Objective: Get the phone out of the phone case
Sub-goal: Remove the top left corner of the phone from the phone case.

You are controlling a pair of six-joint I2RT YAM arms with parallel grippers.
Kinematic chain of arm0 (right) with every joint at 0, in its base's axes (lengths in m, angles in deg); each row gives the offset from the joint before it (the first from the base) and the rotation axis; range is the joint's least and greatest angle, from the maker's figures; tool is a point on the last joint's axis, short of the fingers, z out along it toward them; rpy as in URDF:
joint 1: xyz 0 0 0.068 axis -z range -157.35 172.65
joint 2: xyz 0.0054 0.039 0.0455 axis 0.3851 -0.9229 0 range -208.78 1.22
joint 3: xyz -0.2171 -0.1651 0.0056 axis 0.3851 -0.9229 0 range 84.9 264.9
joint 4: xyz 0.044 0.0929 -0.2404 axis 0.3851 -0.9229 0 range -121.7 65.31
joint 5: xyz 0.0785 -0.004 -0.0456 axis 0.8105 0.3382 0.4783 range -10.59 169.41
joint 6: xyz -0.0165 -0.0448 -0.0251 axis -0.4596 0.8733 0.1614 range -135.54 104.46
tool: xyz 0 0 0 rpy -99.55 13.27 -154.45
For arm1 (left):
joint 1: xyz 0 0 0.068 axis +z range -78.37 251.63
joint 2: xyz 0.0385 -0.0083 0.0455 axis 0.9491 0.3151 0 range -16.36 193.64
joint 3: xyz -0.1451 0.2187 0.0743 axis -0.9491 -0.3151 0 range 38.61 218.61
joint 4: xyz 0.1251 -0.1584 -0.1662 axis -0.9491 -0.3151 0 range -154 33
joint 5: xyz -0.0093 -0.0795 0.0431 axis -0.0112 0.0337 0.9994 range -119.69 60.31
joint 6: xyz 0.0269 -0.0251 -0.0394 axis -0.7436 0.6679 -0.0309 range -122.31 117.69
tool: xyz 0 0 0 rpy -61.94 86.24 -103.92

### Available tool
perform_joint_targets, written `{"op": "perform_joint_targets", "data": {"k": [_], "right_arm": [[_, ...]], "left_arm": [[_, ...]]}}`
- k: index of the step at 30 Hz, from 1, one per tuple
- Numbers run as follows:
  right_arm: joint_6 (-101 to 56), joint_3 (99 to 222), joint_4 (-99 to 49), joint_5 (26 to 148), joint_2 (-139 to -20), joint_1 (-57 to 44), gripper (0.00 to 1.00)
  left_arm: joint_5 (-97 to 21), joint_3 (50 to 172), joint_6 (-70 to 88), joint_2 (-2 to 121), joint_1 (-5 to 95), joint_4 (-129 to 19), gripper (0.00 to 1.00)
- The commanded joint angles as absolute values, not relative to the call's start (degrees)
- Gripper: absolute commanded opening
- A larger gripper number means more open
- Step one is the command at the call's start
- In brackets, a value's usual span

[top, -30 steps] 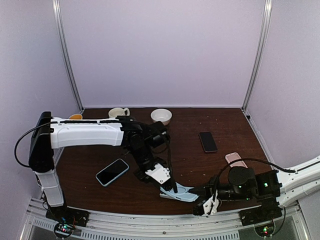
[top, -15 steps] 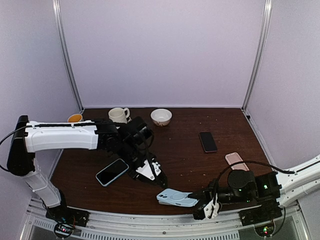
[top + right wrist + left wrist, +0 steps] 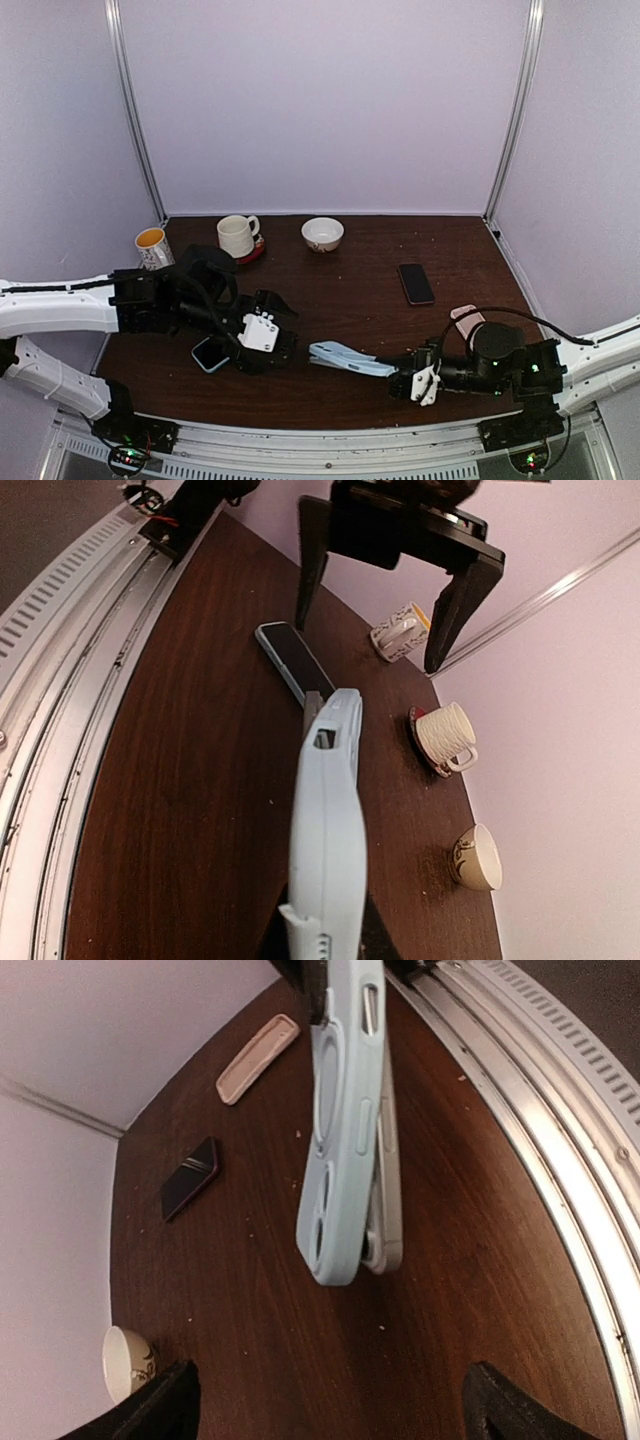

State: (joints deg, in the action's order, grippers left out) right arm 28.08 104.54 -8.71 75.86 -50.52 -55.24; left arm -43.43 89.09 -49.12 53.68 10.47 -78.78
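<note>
The light-blue phone case hangs well above the table, pointing left, with my right gripper shut on its right end. In the left wrist view the case shows its camera cutout, and the pale edge of the phone stands slightly apart from it at the free end. The right wrist view has the case edge-on, a dark sliver of the phone behind its tip. My left gripper is open and empty, well left of the case, its black fingers facing it.
A blue-cased phone lies partly under the left gripper. A black phone and a pink case lie to the right. At the back stand a patterned cup, a white mug on a red coaster and a bowl. A metal rail edges the table front.
My left gripper was shut at the case's left end; it has opened, let go and drawn back to the left. The right gripper keeps its hold and the case now points left.
</note>
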Motion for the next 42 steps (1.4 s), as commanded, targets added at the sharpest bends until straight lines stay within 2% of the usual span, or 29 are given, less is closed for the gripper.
{"op": "perform_joint_targets", "data": {"k": [1,7,10,14,18,23,30,33,37,42], "right_arm": [[20.1,107.7,2.0,72.0,-48.6,-53.4,0.0],[10.0,108.9,8.1,66.8,-46.8,-52.0,0.0],[5.8,110.3,9.7,65.6,-46.3,-51.3,0.0],[-0.3,114.4,9.4,60.1,-46.8,-51.2,0.0],[-12.1,123.1,-1.0,48.7,-47.7,-51.3,0.0],[-23.8,125.4,-0.2,48.3,-45.9,-51.3,0.0],[-41.9,125.1,3.5,47.4,-43.8,-51.2,0.0],[-50.5,126.2,1.8,49.0,-43.3,-51.1,0.0],[-60.4,126.6,1.1,50.7,-42.9,-51.1,0.0],[-70.5,128.0,-0.2,53.1,-43.6,-51.1,0.0]], "left_arm": [[-36.5,84.7,-42.5,47.3,10.9,-65.5,0.97],[-24.4,78.3,-32.2,40.4,10.8,-49.1,0.98],[-19.6,79.0,-25.5,39.6,10.9,-47.9,0.98],[-19.4,79.0,-21.5,39.2,10.9,-46.5,0.97],[-24.6,77.4,-16.7,36.8,10.9,-42.6,0.98],[-31.8,76.5,-5.4,34.4,11.0,-36.3,0.98],[-27.3,77.6,12.4,35.2,10.9,-31.4,0.95],[-25.3,79.2,19.8,36.2,10.9,-31.4,0.91],[-25.4,78.8,28.8,37.9,10.9,-26.2,0.85],[-26.3,78.3,37.3,40.5,10.9,-19.1,0.84]]}}
